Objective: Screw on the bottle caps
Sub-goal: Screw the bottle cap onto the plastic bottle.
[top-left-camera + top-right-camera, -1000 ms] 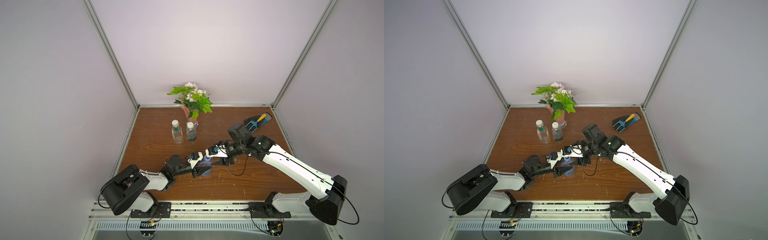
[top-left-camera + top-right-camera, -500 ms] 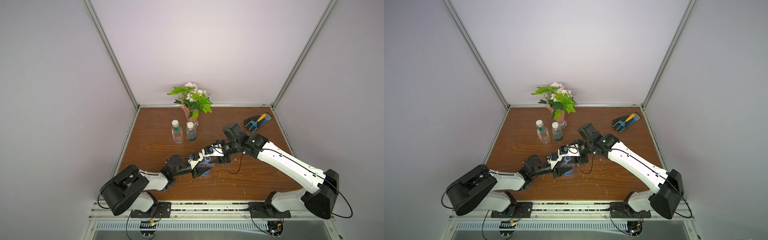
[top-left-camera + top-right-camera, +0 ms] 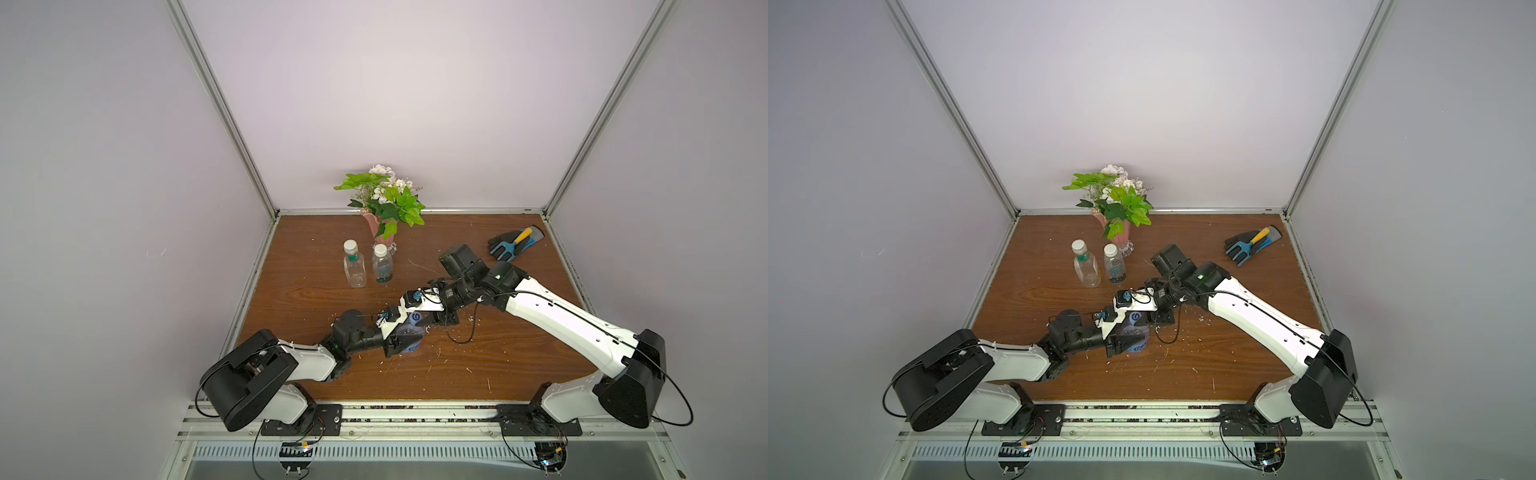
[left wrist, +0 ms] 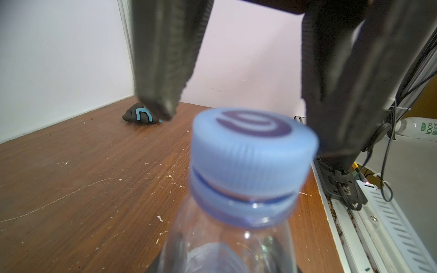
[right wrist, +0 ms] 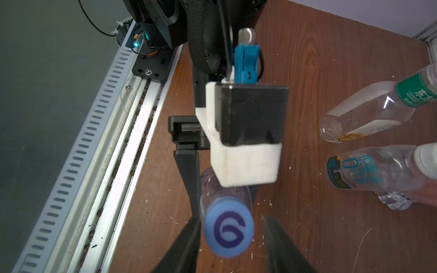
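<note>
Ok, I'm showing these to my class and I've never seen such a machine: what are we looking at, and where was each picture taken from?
Two robot arms are bolted at a wooden table's edge, each ending in a two-fingered gripper. Two pictures look down from overhead. The other two come from cameras on the wrists. The left gripper holds the blue-labelled bottle by its body. The right gripper sits open around the blue cap, with a gap on one side. Farther back stand a squarish bottle and a round bottle, both white-capped, plus a flower vase and a glove.

Blue swirl cap (image 5: 229,232) atop upright clear bottle (image 4: 227,248); two white-capped bottles (image 3: 354,270) (image 3: 382,268) beyond.
</note>
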Action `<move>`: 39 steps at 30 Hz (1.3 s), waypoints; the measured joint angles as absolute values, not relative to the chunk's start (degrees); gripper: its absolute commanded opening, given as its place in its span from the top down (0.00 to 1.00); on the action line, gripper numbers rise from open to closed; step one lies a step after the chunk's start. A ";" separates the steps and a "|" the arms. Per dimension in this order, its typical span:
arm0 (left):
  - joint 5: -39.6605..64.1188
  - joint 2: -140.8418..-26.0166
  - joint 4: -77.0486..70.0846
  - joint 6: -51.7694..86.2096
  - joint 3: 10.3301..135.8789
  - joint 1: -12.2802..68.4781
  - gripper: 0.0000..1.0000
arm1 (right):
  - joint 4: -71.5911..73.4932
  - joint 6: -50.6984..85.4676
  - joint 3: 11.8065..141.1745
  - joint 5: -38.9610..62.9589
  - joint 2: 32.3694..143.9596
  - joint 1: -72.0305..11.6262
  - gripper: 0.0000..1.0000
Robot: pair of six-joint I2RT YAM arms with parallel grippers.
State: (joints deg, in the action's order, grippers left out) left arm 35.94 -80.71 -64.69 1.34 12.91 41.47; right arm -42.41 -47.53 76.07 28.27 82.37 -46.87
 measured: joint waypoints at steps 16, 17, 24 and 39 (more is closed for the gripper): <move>35.97 -80.60 -63.99 1.19 13.04 41.52 0.48 | -42.83 -47.55 76.07 27.79 82.63 -47.20 0.57; 35.97 -80.60 -63.99 1.19 13.04 41.52 0.48 | -42.83 -47.55 76.07 27.57 82.63 -47.29 0.57; 35.97 -80.60 -64.01 1.19 13.04 41.54 0.48 | -42.83 -47.55 76.07 27.16 82.63 -47.68 0.61; 35.97 -80.60 -63.88 1.08 13.04 41.56 0.48 | -42.57 -47.59 76.03 25.56 82.63 -48.51 0.63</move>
